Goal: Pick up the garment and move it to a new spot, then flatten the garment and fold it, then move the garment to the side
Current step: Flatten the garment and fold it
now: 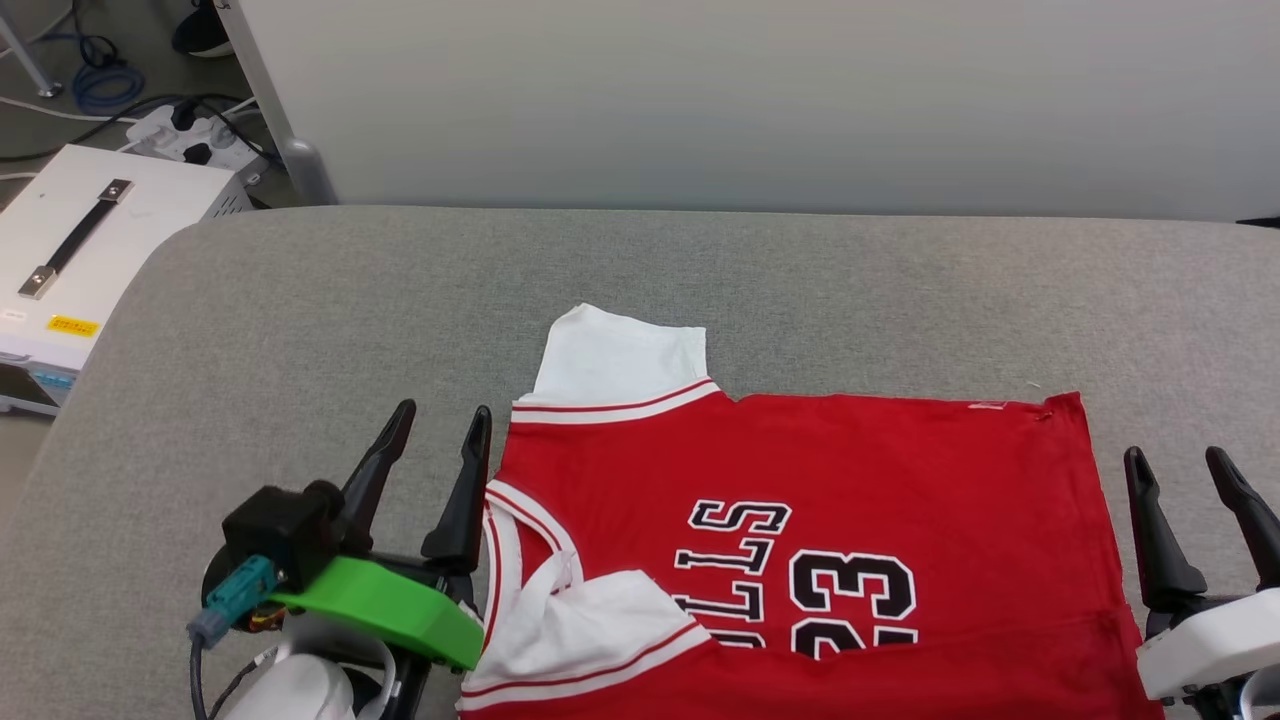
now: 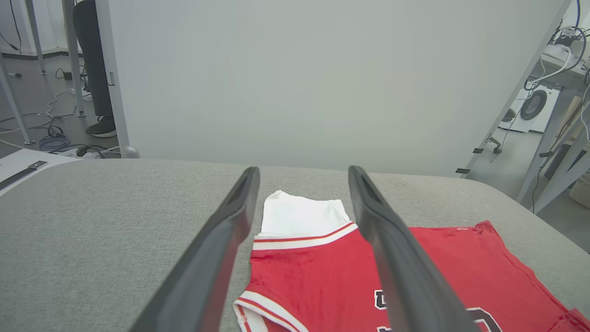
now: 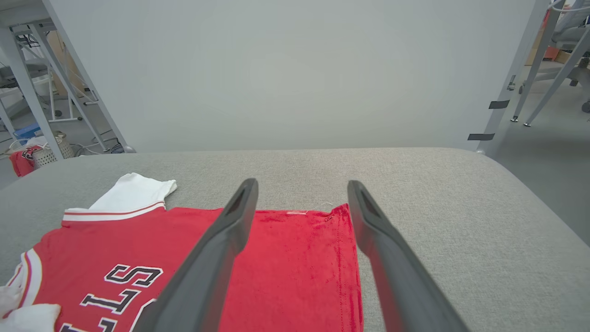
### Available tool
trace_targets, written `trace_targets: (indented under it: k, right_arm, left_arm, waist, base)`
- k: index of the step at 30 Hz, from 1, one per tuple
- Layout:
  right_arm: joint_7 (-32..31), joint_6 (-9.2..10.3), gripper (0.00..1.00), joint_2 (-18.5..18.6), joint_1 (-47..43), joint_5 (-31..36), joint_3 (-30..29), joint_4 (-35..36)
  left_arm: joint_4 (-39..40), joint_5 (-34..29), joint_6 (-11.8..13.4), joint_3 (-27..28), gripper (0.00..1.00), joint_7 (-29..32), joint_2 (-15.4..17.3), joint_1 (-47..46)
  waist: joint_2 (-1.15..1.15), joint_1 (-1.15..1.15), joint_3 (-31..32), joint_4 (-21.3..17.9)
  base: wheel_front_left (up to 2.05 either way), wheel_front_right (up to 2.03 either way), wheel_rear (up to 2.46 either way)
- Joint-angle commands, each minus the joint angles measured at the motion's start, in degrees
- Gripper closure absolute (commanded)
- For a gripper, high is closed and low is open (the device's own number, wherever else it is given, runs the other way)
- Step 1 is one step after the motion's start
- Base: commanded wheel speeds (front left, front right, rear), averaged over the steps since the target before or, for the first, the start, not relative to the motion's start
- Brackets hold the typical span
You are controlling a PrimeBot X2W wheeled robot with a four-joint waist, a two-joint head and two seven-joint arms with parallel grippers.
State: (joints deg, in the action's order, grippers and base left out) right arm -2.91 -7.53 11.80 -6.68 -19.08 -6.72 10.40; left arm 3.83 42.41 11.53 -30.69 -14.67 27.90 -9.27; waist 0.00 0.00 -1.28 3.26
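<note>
A grey fabric-covered bench (image 1: 300,330) stands before a pale partition panel (image 1: 760,100). Left of it sits a white case (image 1: 150,215) with a black strap handle (image 1: 78,238), near a white power strip (image 1: 190,135) and coiled blue cable (image 1: 105,88) on the floor.

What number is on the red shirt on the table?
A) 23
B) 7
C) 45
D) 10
A: the garment, lying flat on the grey surface, shows a black 23 outlined in white next to its lettering.
</note>
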Motion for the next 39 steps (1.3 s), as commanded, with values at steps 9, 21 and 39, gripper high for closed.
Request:
trace_targets:
  k: [9, 21, 39]
  right_arm:
    - [9.8, 0.04, 0.00, -2.3, 0.0, 1.4, 2.3, -2.0]
    - [12.6, 0.04, 0.00, -3.8, 1.2, 1.2, 3.9, -5.0]
    - [13.2, 0.04, 0.00, -4.8, 7.6, 0.9, 8.1, -4.9]
  left_arm:
    - [-0.7, -14.5, -10.3, 12.5, 0.00, -0.3, -11.5, 8.9]
    - [-7.2, -21.3, -17.8, 17.7, 0.00, -0.3, -17.4, 7.9]
    - [-23.4, -10.8, -19.0, 0.4, 0.00, 36.5, -3.8, -31.6]
  waist:
    - [0.00, 0.00, -1.0, 0.3]
    - [0.00, 0.00, -3.3, -1.3]
    - [0.00, 0.00, -17.2, -9.2]
  base:
    - [0.00, 0.00, 0.00]
    - [0.00, 0.00, 0.00]
    - [0.00, 0.00, 0.00]
